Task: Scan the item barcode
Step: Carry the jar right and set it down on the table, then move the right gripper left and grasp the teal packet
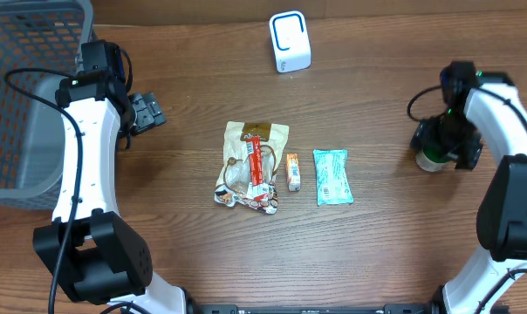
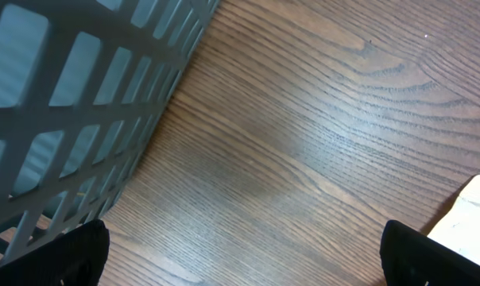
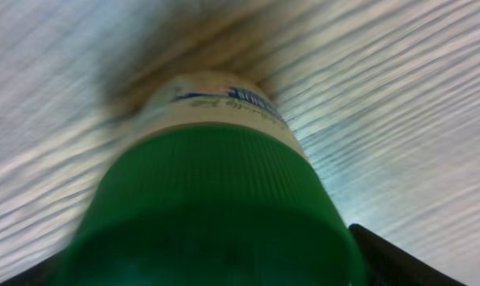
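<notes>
So the right gripper (image 1: 436, 150) is down around a little green-capped bottle (image 3: 216, 206) at the right edge of the table (image 1: 377, 78). I'm guessing that bottle is the item to be scanned. The wrist view is pretty blurry. The cap fills the gap between the two dark fingers, but I honestly can't tell if they're squeezing it or just sitting loose on either side.

The left gripper (image 1: 148, 112) is spread wide with nothing in it, parked beside the grey basket (image 1: 19, 87).

The white scanner (image 1: 290, 42) is at the far side of the table, well apart from the bottle.

What worries me:
- If the grip isn't firm, a round smooth bottle will probably slip or twist on the way up, or get knocked over and roll.
- I can see a bit of blue print on the label but no barcode. If the code faces the wrong way, it won't read at the scanner.
- The snack bag (image 1: 250, 166), the small orange pack (image 1: 292, 172) and the teal packet (image 1: 332, 177) lie in the middle. A low carry across could clip them.
</notes>
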Available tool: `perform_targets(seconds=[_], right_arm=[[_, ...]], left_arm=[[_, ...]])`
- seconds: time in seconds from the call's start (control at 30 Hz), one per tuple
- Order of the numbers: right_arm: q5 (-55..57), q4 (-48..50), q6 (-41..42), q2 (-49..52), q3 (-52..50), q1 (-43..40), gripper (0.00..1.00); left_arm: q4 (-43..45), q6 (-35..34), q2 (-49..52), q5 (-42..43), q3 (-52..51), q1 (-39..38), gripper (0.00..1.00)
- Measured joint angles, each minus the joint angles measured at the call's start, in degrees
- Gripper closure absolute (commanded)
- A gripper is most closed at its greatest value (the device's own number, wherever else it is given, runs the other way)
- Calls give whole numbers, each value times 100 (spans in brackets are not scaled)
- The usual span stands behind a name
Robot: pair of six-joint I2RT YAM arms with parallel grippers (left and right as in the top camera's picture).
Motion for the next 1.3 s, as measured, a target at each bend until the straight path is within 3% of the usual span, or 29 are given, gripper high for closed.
perform_targets(seconds=[0.23,0.5,0.63,0.9,1.07,1.3], right_arm=[[-748,-898,-232,-205,1808,31,12],[-2280,-949,-1086,-485,2024,555,16],[-2490,-852,-1228,-485,1810,960,25],[-2194,-103,-1305,-485,852,1832,32],[-2057,835,-1316,-485,-15,2164,39],[-2000,2317,-1311,-485,-1266,2262,42]], left_arm=[[2,0,0,-2,0,0,0],[2,0,0,-2,0,0,0],[0,0,0,-2,0,0,0],[0,0,0,-2,0,0,0],[2,0,0,-4,0,0,0],[0,0,0,-2,0,0,0]])
